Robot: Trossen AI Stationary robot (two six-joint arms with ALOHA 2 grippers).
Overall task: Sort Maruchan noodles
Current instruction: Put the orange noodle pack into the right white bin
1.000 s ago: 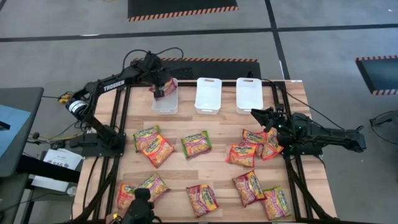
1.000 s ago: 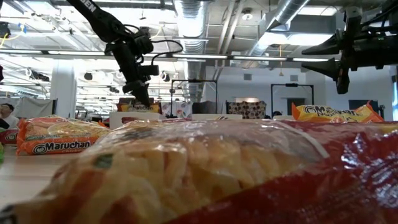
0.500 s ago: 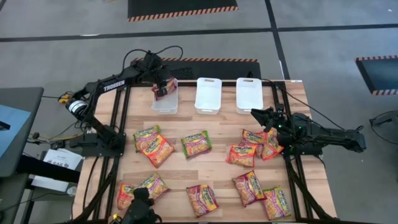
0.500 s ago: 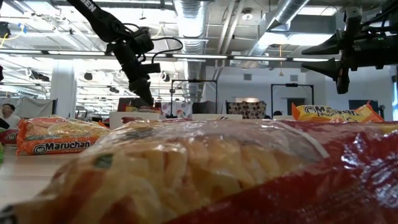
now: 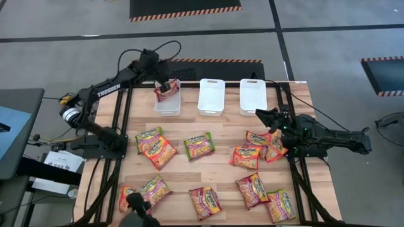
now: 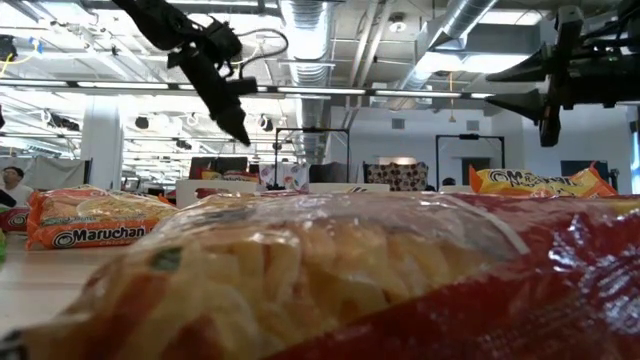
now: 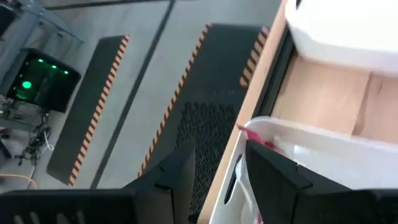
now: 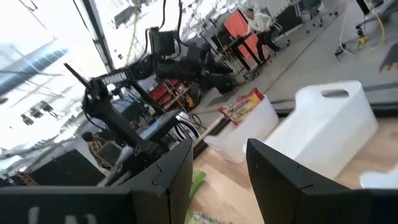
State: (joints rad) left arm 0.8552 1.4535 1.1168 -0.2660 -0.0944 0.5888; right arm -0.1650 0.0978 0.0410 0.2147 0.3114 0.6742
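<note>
Empty parted hand (image 7: 217,171) over white bin (image 7: 323,146) with red-edged packet (image 7: 261,142)

Maruchan noodles (image 5: 201,145): flat yellow packets scattered across table; one red-edged packet (image 5: 166,90) tilted in leftmost bin.

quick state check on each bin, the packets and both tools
left white rectangular plastic bin: holds one red-edged crinkly noodle packet, tilted against its wall
middle white bin: empty
right white bin: empty
other noodle packets: lying flat on the wooden table
left tool: open, empty, above the left bin
right tool: open, empty, waiting
</note>
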